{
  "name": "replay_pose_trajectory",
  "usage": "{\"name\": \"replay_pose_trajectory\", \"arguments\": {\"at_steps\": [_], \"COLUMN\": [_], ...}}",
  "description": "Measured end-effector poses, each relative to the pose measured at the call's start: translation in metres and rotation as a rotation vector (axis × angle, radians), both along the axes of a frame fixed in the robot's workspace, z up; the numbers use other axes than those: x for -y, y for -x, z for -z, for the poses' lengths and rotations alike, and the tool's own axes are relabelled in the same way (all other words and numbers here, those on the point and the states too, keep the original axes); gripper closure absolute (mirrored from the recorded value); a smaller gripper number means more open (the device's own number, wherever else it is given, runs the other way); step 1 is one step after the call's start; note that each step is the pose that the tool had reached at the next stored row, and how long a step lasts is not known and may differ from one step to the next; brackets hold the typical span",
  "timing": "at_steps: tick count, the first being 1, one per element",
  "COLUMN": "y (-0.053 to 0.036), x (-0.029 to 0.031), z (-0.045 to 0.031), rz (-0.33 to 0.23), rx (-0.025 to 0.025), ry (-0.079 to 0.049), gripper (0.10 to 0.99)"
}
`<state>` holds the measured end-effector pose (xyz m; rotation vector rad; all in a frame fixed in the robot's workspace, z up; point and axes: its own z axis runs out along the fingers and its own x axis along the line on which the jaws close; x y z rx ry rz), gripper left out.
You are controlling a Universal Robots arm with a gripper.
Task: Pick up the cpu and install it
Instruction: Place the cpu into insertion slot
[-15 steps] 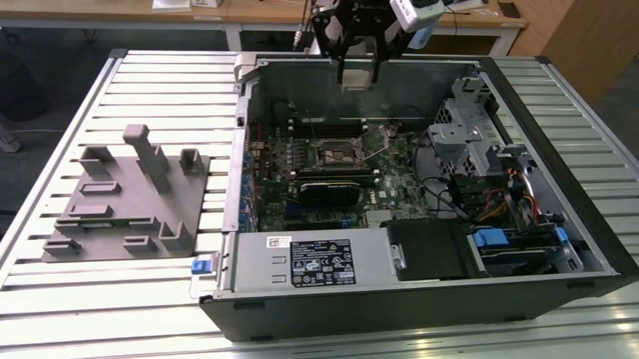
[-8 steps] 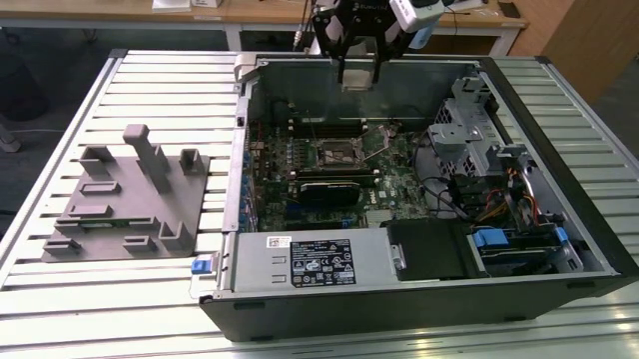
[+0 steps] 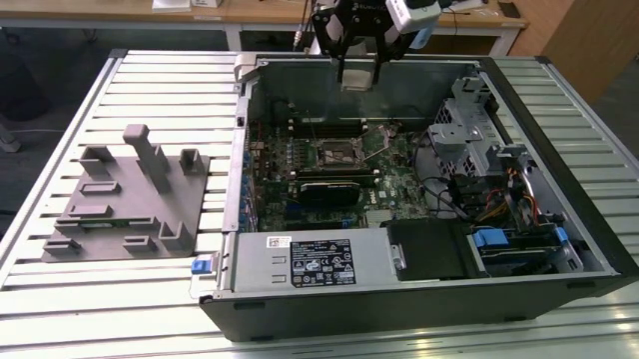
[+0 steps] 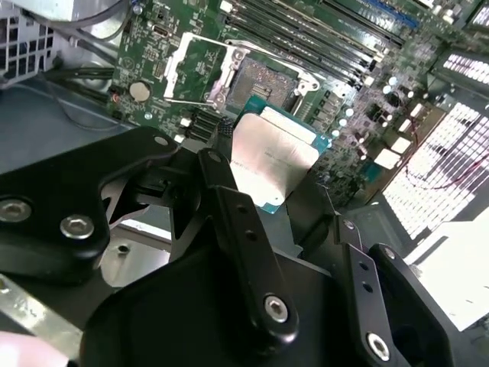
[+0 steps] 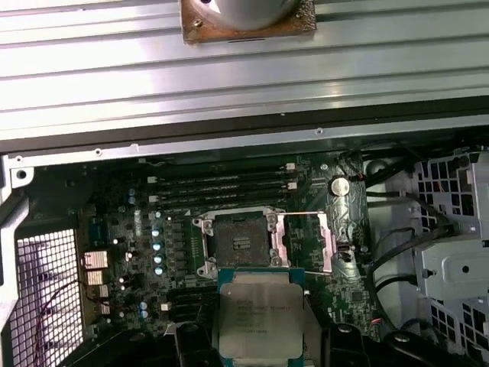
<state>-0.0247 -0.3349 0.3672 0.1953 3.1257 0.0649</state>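
You're in a robotics lab: the open computer case [image 3: 399, 307] lies on a slatted aluminium bench [image 3: 150, 82], a grey fixture block [image 3: 130, 213] beside the case, wooden desks [image 3: 262, 10] behind it.

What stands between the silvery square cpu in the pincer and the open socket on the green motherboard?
Nothing visible. The black pincer holds the silvery square cpu in the air, apart from the open square metal-framed socket; its retaining frame is swung aside and the recess is bare.
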Motion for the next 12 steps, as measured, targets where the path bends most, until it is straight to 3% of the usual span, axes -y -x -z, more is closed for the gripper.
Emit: {"name": "replay_pose_trajectory", "arguments": {"at_steps": [12], "y": [0.0], "x": [-0.0003], "z": [0.0009], "rz": [0.172], "rx": [0.0], "ry": [0.0], "gripper": [0.557]}}
